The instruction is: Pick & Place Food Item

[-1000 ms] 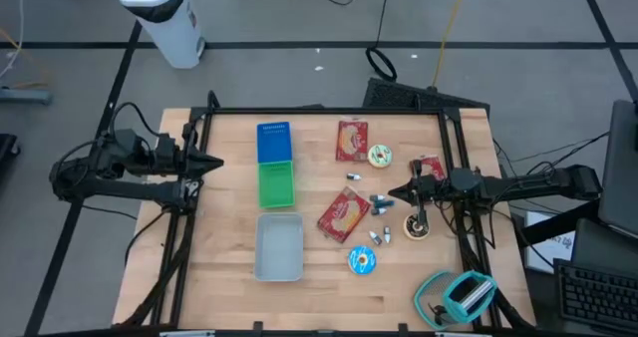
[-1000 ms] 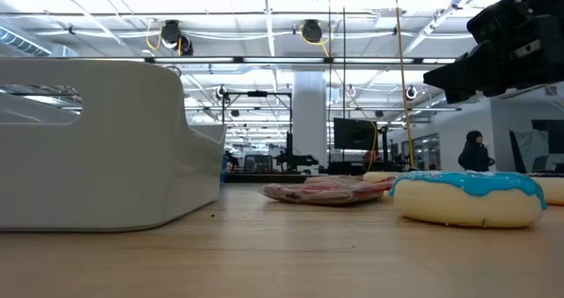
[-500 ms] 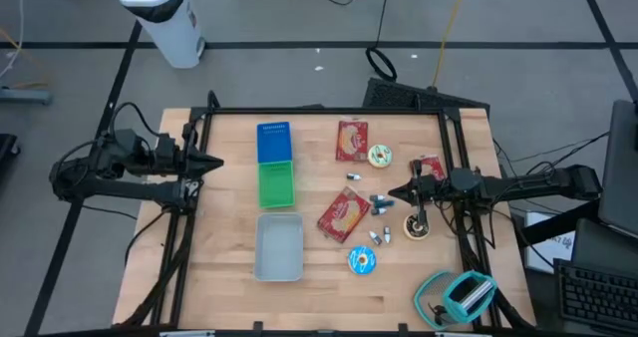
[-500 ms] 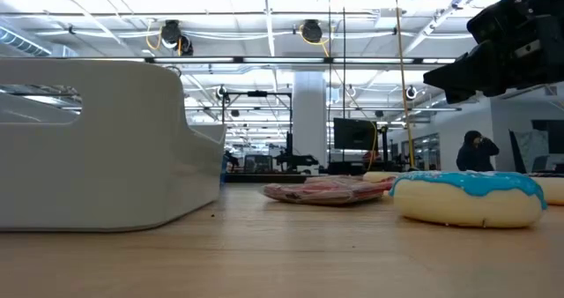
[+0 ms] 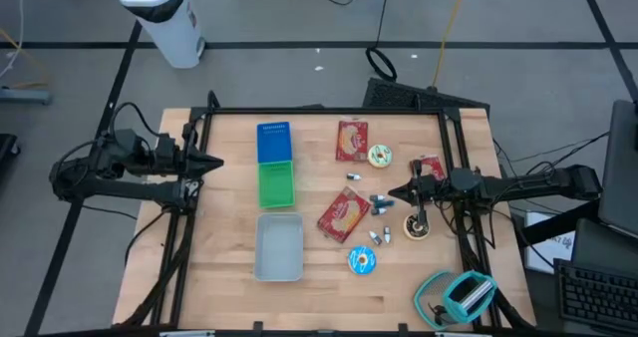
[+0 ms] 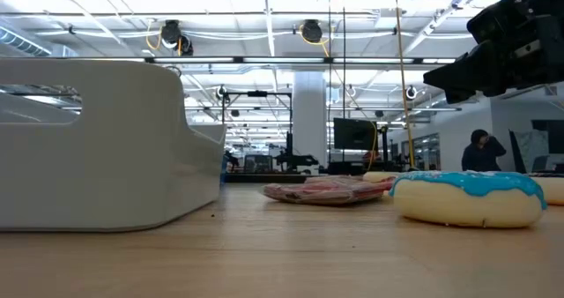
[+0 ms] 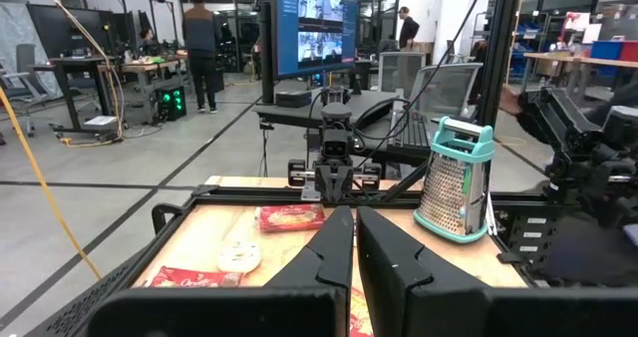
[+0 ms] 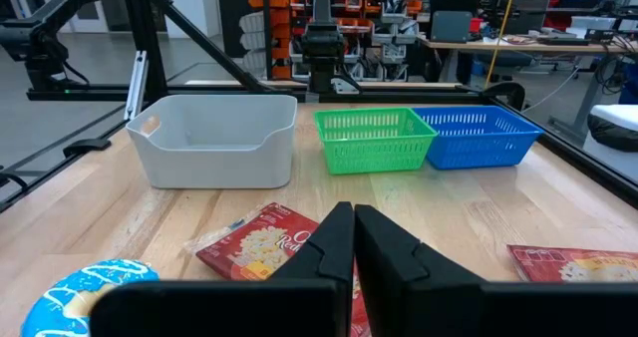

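Observation:
Food items lie on the table's right half. There are red snack packets [image 5: 343, 215] [image 5: 352, 140] [image 5: 429, 168], a blue-iced donut [image 5: 362, 260] [image 6: 467, 197], a pale green donut [image 5: 380, 157] and a brown donut [image 5: 416, 226]. My left gripper [image 5: 217, 162] [image 7: 354, 217] hovers shut and level at the table's left edge, beside the baskets. My right gripper [image 5: 392, 193] [image 8: 352, 215] hovers shut and level above the table, just right of the middle red packet. Neither gripper holds anything.
A blue basket [image 5: 273, 141], a green basket [image 5: 277, 184] and a white bin [image 5: 279, 247] stand in a row left of centre. Several small loose pieces [image 5: 377, 202] lie near my right gripper. A teal grater [image 5: 464, 295] sits at the near right corner. A black frame edges the table.

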Controlling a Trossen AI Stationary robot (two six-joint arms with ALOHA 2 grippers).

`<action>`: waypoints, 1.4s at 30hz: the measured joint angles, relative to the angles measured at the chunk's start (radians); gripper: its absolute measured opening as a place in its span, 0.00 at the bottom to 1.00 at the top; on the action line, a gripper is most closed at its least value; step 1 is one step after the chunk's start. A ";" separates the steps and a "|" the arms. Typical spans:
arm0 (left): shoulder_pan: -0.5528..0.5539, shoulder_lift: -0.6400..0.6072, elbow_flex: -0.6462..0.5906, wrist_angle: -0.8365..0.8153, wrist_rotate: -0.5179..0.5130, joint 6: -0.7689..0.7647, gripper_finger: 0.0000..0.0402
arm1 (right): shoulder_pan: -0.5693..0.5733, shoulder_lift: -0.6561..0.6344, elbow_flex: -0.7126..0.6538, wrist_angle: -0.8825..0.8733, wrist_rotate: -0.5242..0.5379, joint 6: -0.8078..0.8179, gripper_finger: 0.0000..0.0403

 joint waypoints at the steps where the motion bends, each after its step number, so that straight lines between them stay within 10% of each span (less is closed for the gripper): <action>1: 0.000 0.000 0.000 0.000 0.000 0.000 0.05 | 0.000 0.000 0.000 0.000 0.000 0.000 0.01; 42: 0.000 0.000 0.000 0.000 0.000 0.000 0.05 | 0.000 0.000 0.000 0.197 0.000 0.159 0.01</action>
